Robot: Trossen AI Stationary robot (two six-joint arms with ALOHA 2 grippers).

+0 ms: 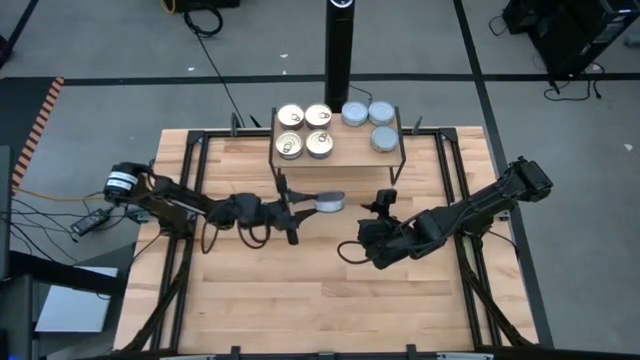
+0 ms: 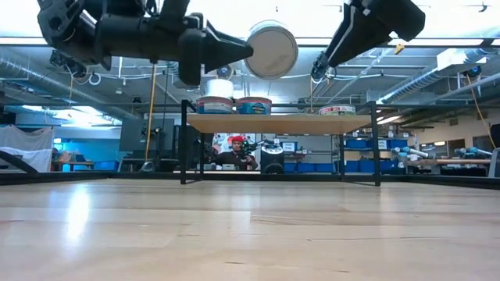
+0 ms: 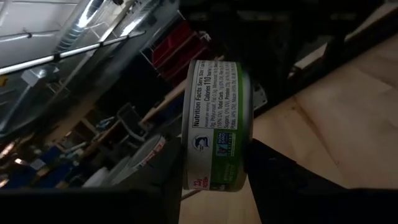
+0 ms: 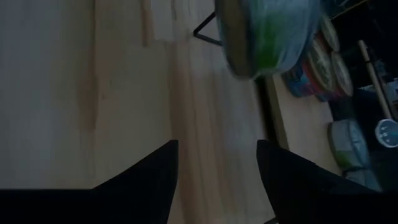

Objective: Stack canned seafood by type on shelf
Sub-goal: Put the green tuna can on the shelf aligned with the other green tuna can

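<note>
My left gripper point(image 1: 318, 204) is out over the middle of the table, in front of the shelf point(image 1: 350, 155), shut on a blue-grey-lidded tin point(image 1: 331, 202) with a green and white label point(image 3: 214, 124). In the low view this tin point(image 2: 271, 49) hangs high above the shelf board point(image 2: 281, 122), its round face toward the near edge. Four gold-lidded tins point(image 1: 305, 130) sit flat on the shelf's left half, and three blue-grey tins point(image 1: 368, 120) on its right. My right gripper point(image 1: 384, 206) is open just right of the held tin, touching nothing point(image 4: 217, 180). My left gripper pinches the tin between its two fingers, one on each flat face, as the on-edge label wall point(image 3: 214, 168) in the wrist view shows. The fingers point(image 2: 234, 51) come level from the table's left and reach only the tin's rim. The tin is lifted clear and stands on edge.
A black upright post point(image 1: 340, 40) stands behind the shelf. Black frame bars point(image 1: 195, 180) run along the table's sides. Bare wood point(image 1: 320, 300) spreads across the near half of the table. A person point(image 2: 236, 152) shows in the room far behind.
</note>
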